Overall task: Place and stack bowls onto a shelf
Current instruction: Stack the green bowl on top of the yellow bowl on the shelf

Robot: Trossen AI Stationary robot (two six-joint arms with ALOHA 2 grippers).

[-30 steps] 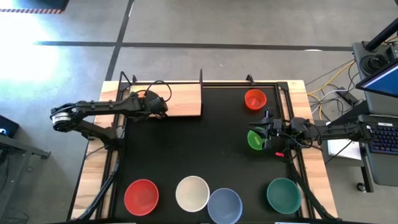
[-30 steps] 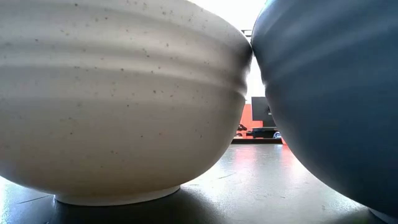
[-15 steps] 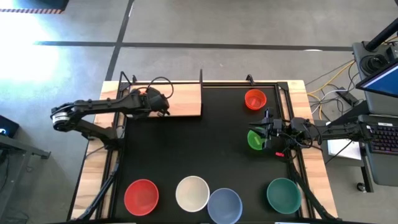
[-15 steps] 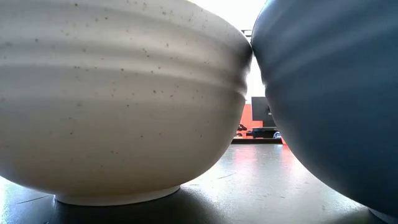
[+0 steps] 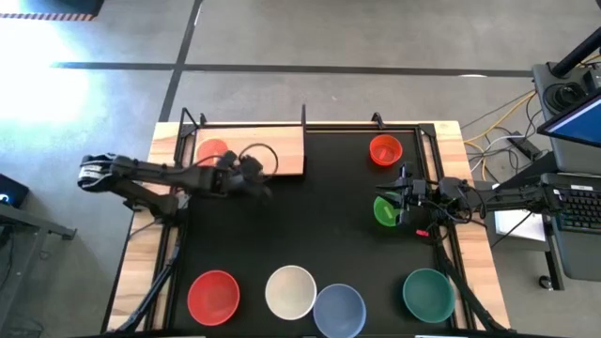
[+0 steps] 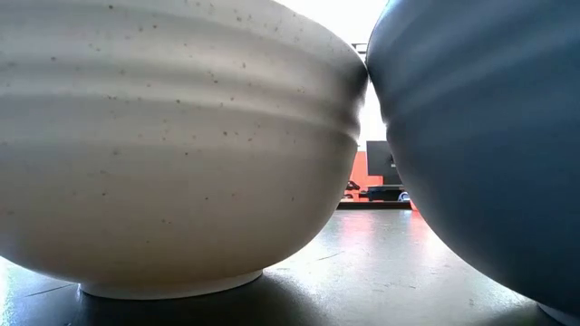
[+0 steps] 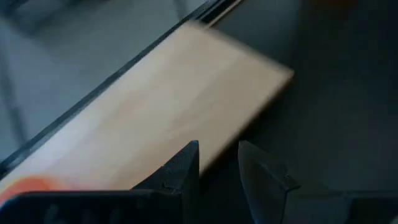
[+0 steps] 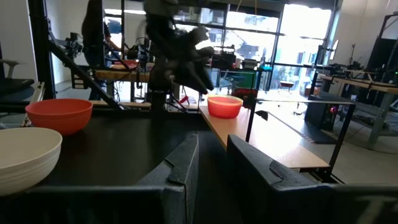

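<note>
A small reddish bowl (image 5: 214, 150) stands on its base on the left part of the light-wood shelf (image 5: 277, 150); it also shows in the right wrist view (image 8: 224, 106). My left gripper (image 5: 266, 180) is open and empty, over the black mat just off the shelf's near edge (image 7: 217, 162). My right gripper (image 5: 396, 210) waits at the right side of the bright green bowl (image 5: 381, 212), its fingers a little apart (image 8: 212, 146). The orange-red bowl (image 5: 385, 150) stands on the mat at the far right.
Along the near edge stand the red bowl (image 5: 213, 297), the white bowl (image 5: 290, 291), the pale blue bowl (image 5: 339, 310) and the teal bowl (image 5: 428, 293). The white bowl (image 6: 172, 145) and the blue bowl (image 6: 480, 136) fill the low view. The mat's middle (image 5: 310, 221) is bare.
My left gripper has drawn back from over the shelf toward the table's near edge and a little to the right, onto the mat. The small reddish bowl, covered by the arm before, now shows on the shelf's left part.
</note>
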